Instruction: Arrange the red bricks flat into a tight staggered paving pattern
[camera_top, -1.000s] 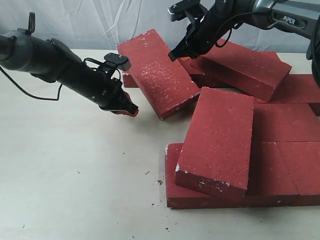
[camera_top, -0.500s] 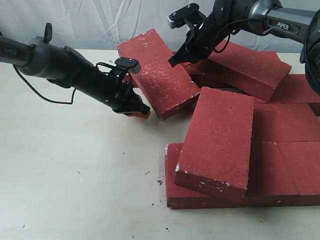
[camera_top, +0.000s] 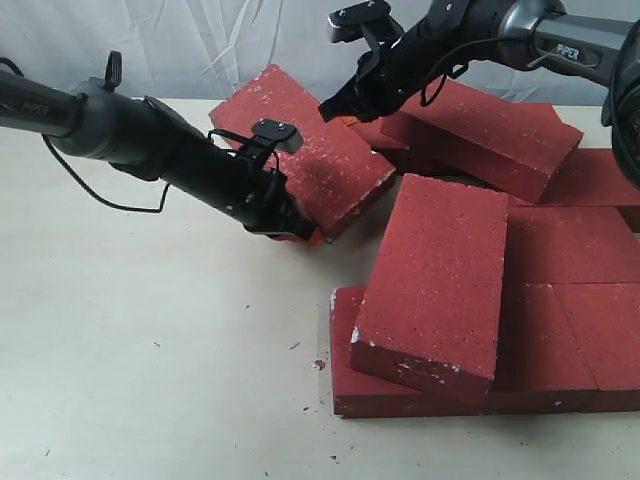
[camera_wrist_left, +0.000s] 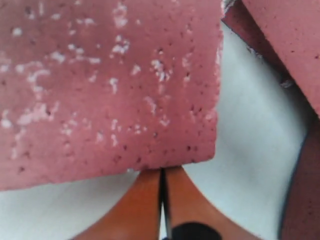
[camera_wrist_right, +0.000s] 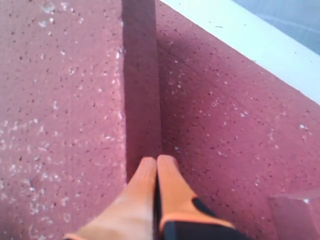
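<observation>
The left claw (camera_top: 298, 232) is pinched fully shut, its orange fingers pressed together with nothing between them. In the left wrist view the same closed tips (camera_wrist_left: 162, 172) sit right at the edge of a white-speckled brick (camera_wrist_left: 105, 85), touching it or very nearly so. Seen from outside, that is the far-left brick (camera_top: 305, 150), which lies askew to the others, and the claw meets its near edge by the near corner.

The right claw (camera_top: 330, 108) is also closed tight and empty. In the right wrist view its tips (camera_wrist_right: 156, 165) rest at the foot of a shadowed side face, where a higher brick (camera_wrist_right: 60, 100) steps down to a lower brick (camera_wrist_right: 225, 125). In the exterior view it hangs at the far right side of the far-left brick, just beside the far-right brick (camera_top: 490, 130), which lies tilted on top of others.

The red bricks fill the right half of the pale desk (camera_top: 150, 350). Toward the near right, a flat row (camera_top: 570, 330) lies edge to edge. A near brick (camera_top: 435, 285) leans across that row, its near end overhanging the row's left block. A few red crumbs (camera_top: 318, 365) lie on the desk just left of the row.
</observation>
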